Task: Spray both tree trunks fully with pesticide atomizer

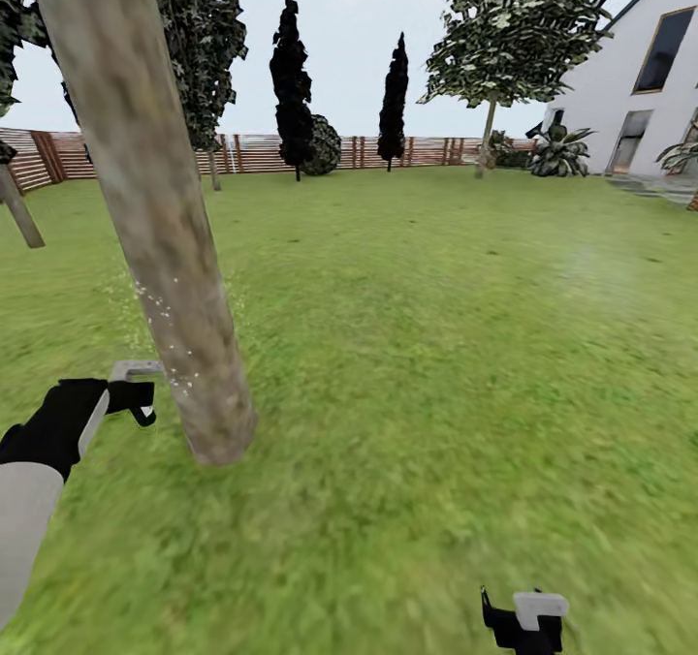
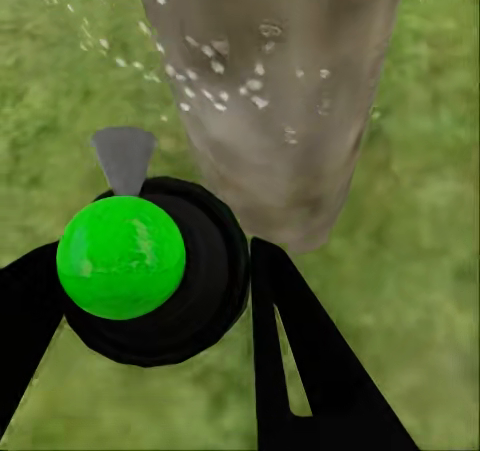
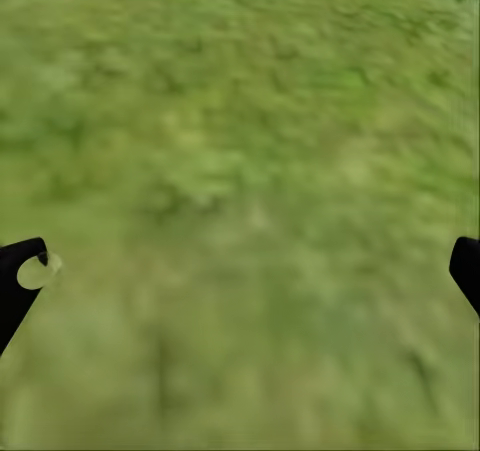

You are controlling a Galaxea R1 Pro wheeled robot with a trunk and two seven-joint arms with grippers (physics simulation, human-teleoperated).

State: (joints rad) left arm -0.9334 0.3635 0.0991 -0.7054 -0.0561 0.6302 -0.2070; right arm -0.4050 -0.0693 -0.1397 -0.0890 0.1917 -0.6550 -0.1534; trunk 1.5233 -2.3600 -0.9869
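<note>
Grey-brown trunk under spray

Left arm reaches forward low over the lawn (image 1: 417,345), its gripper (image 1: 131,398) clamped on the atomizer (image 2: 150,266), green cap up, nozzle aimed at the near tree trunk (image 1: 160,219) just beside it, flecked with white droplets. Right gripper (image 1: 528,621) hangs low over grass, fingers wide apart. A second tree (image 1: 514,35) stands far off by the house (image 1: 630,83)

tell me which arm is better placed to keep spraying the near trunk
Left: its claw holds the atomizer aimed at the near trunk. The right claw hangs open over grass.

Left hand (image 2: 150,301) clamped, right hand (image 3: 240,271) agape.
</note>
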